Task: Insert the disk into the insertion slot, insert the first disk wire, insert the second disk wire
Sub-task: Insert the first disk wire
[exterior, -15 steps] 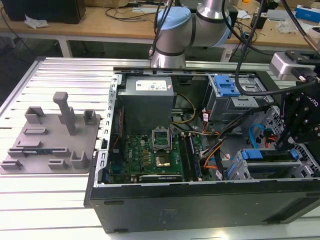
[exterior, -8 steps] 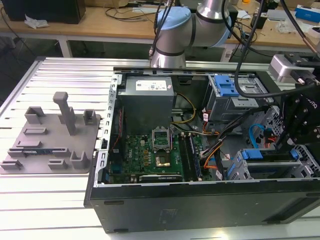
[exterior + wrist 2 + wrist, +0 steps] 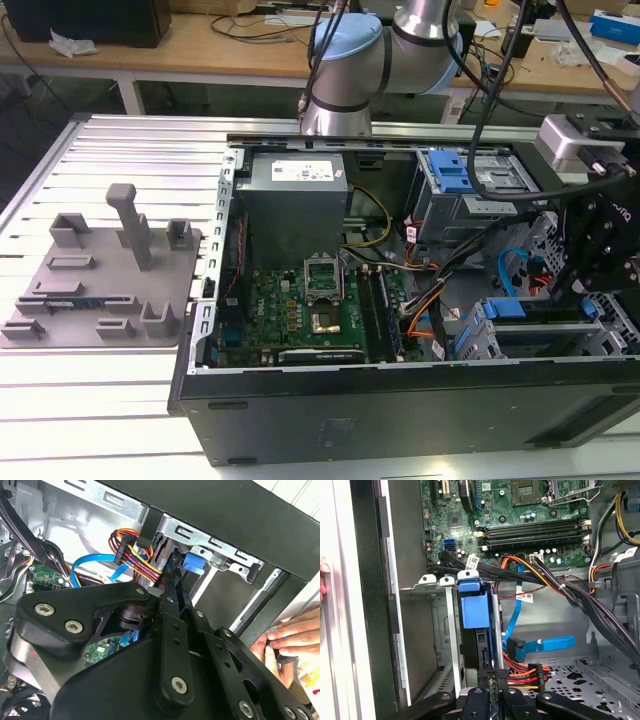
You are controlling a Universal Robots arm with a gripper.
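Observation:
The disk stands edge-on inside the insertion slot, its blue carrier at the open end; in the exterior view the carrier sits in the low grey cage at the case's right. My gripper is right at the disk's rear edge, shut on the black plug of a wire bundle of red, orange and yellow strands. In the second wrist view the fingers point at the same coloured bundle beside the carrier. A blue flat wire hangs loose, its plug apart from the disk.
Black cable bundles cross above the cage, in front of the motherboard. A taller grey box with a blue latch stands at the back. A person's hands hold a small thing outside the case. A grey fixture plate lies outside the case.

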